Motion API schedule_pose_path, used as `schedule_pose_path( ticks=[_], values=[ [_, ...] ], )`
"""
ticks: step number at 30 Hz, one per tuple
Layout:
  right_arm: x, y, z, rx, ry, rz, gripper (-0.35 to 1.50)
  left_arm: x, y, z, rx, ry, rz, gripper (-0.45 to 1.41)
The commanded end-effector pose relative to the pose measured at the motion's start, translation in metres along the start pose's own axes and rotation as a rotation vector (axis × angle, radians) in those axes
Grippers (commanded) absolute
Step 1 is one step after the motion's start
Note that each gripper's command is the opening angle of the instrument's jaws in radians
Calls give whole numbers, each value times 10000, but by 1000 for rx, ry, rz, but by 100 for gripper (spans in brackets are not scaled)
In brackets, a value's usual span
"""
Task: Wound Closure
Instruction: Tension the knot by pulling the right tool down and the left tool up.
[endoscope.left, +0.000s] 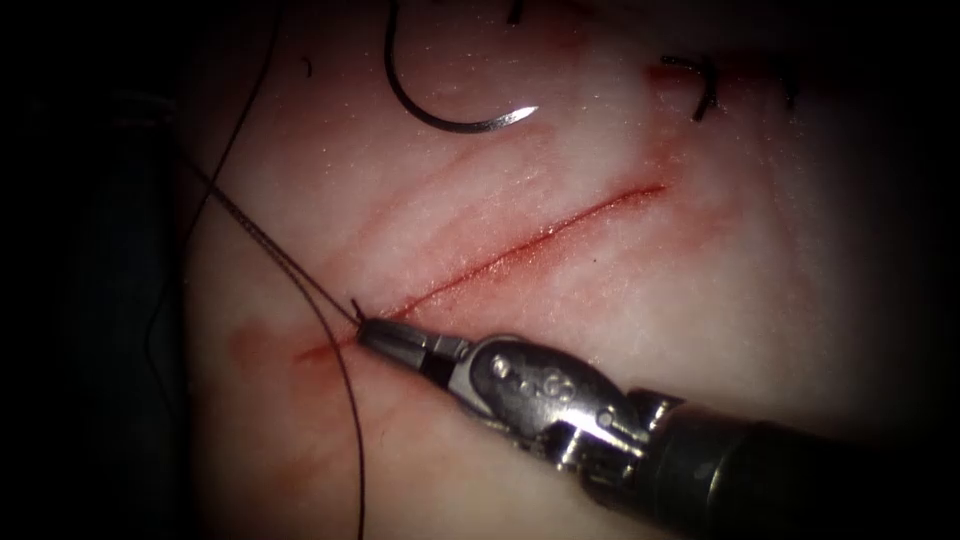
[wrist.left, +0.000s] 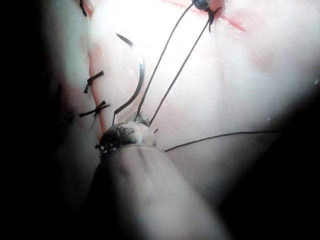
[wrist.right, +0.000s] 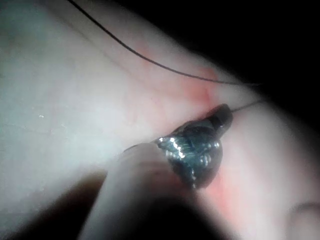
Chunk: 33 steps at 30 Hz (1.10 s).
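Pale pink tissue (endoscope.left: 620, 300) lies under both tools, with dark all around it. A thin red cut (endoscope.left: 520, 245) runs across it on a slant, with red fluid (endoscope.left: 250, 345) smeared near its low end.

Going left to right in the endoscope view: dark thread (endoscope.left: 290, 270) runs down the left side of the tissue and passes just left of the right gripper (endoscope.left: 368, 330). Up and away from that gripper lies the curved needle (endoscope.left: 440, 118). It rests on top of the tissue, left of the cut, with its sharp tip pointing right. Past the far end of the cut, well apart from the gripper, sit dark stitches (endoscope.left: 705, 90).

The right arm comes in low from the right, its shaft lying flat and slanting up toward the left. Its tip touches the near end of the cut. The jaws look pressed together at a short dark thread end (endoscope.left: 356, 308), which sticks up just above the tip. I cannot tell if they really pinch it.

The left wrist view shows the left gripper (wrist.left: 137, 119), reaching out over the tissue. The needle's (wrist.left: 135, 85) blunt end and two thread (wrist.left: 170, 75) strands come together right at its tip, but I cannot tell if its jaws are open or closed. Two stitches (wrist.left: 94, 95) sit beside it.

The right wrist view shows the right gripper (wrist.right: 222, 117) from behind, tip down on a red patch, with thread (wrist.right: 150, 60) running past just beyond it.
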Motion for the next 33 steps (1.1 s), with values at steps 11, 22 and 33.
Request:
schedule_pose_path(
  ticks=[11,22,33],
  values=[
    [-18,-4,11,35,-10,-55,-35,-28,-39,10,95,-62,-38,-35],
    [-36,-16,8,102,-57,-91,-35,-48,-42,9,122,-110,-17,-35],
    [-49,-17,6,122,-83,-106,-35,-61,-53,1,159,-151,-33,-35]
  ],
)
